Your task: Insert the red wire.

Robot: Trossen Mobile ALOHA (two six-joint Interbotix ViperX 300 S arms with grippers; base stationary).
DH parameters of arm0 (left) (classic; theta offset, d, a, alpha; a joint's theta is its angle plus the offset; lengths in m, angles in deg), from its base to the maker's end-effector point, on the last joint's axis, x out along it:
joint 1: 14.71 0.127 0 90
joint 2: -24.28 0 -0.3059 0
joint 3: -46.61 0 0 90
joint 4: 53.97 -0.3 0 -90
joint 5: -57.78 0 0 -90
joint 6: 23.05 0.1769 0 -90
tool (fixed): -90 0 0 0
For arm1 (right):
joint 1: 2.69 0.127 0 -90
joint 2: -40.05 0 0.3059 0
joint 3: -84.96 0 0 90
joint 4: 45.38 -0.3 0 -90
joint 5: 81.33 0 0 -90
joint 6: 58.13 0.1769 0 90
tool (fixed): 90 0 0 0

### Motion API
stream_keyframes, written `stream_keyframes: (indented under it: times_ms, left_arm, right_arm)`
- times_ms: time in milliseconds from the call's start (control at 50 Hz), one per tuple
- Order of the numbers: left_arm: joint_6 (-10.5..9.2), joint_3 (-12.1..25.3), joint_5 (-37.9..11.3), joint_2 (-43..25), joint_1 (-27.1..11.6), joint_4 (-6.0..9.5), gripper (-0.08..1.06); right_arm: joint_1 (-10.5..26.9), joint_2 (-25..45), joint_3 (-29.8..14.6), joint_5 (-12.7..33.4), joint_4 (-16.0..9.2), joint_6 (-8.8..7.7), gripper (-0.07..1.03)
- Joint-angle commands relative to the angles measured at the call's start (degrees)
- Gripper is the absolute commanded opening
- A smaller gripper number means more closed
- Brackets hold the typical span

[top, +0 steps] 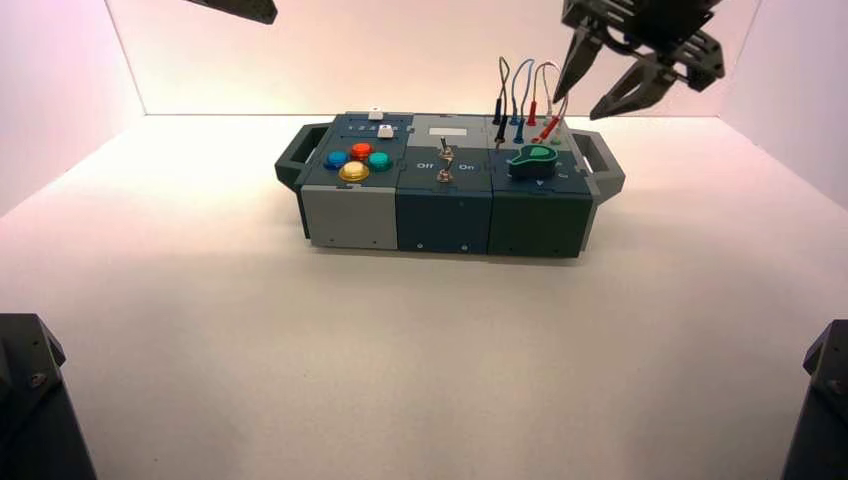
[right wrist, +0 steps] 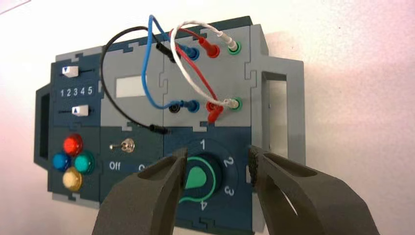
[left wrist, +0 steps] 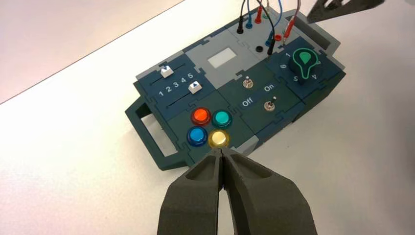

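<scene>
The left gripper [left wrist: 222, 154] hangs above the desk [top: 200, 330] on the button side of the box [top: 445, 215], well apart from the wire field; its jaws are pressed together and hold nothing. This arm is the farther one and appears idle.

On the box, going left to right: two white sliders [left wrist: 180, 80], four glossy domed buttons [left wrist: 209, 129] (red, teal, blue, yellow), two small metal toggle switches [left wrist: 257, 95] between the "Off" and "On" lettering, then a green teardrop knob [right wrist: 198, 177] inside a numbered dial. Behind the knob sits the socket panel with thin, flexible arched leads.

The red wire [right wrist: 198, 63] has one slim red plug seated in the far row of sockets, between the blue and green ones. Its other red plug [right wrist: 214, 113] lies at the near row, tilted and resting across the red socket rather than seated; that it is unplugged is a judgement from the right wrist view. The plug's long axis slants away from the socket axis, so it likely needs righting before it is pushed in.

The right gripper [right wrist: 218, 159] is the nearer one. It hovers over the knob, jaws spread wide and empty. The loose plug lies just beyond the jaw tips, toward the far edge of the box. The plug body is smooth, rigid and narrow; the white lead [right wrist: 188, 73] crosses close by and could snag.
</scene>
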Motion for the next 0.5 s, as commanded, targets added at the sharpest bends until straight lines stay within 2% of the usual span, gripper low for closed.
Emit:
stream_keyframes:
  times_ms: [20, 260, 500]
  left_arm:
    - [-0.09, 2.55, -0.88, -0.7, -0.18, 0.44, -0.03]
    - [-0.09, 3.69, -2.72, -3.6, -0.44, 0.79, -0.03]
    - [0.0, 4.13, -2.72, -4.22, -1.32, 0.79, -0.03]
  right_arm:
    - [0.97, 0.88, -2.46, -0.7, -0.44, 0.18, 0.64]
    - [2.64, 4.66, -4.22, -2.99, -2.02, 0.79, 0.57]
    - [2.72, 6.68, -4.31, -6.5, -2.9, 0.88, 0.57]
